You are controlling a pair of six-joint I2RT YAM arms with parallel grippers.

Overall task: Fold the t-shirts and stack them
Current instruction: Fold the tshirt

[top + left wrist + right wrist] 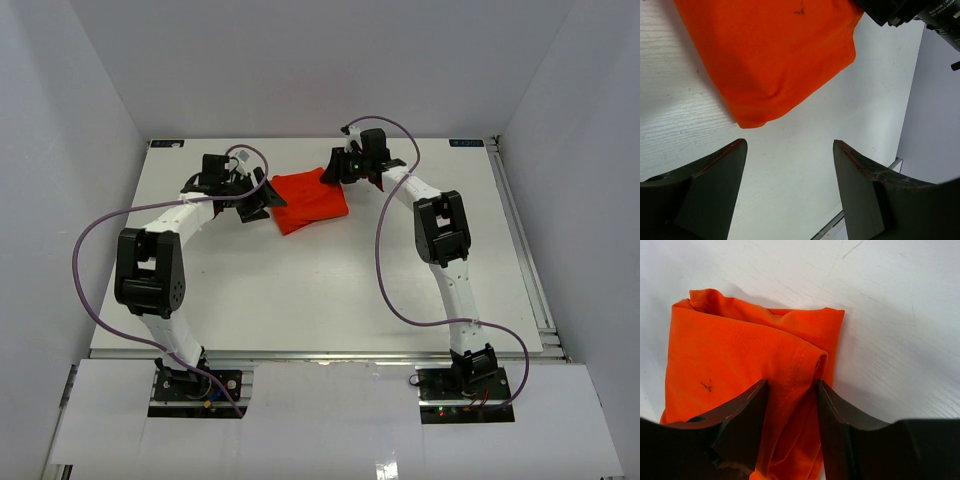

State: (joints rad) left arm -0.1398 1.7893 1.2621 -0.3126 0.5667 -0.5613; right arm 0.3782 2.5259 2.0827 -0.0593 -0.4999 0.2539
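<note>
The shirt is lying folded into a small block at the far middle of the table. The right gripper is reaching in at the shirt's far right corner, its fingers opening around a raised fold of cloth with a stitched seam running between them. The left gripper is hovering just beside the shirt's left edge (not touching it), its jaws standing wide apart over bare table.
</note>
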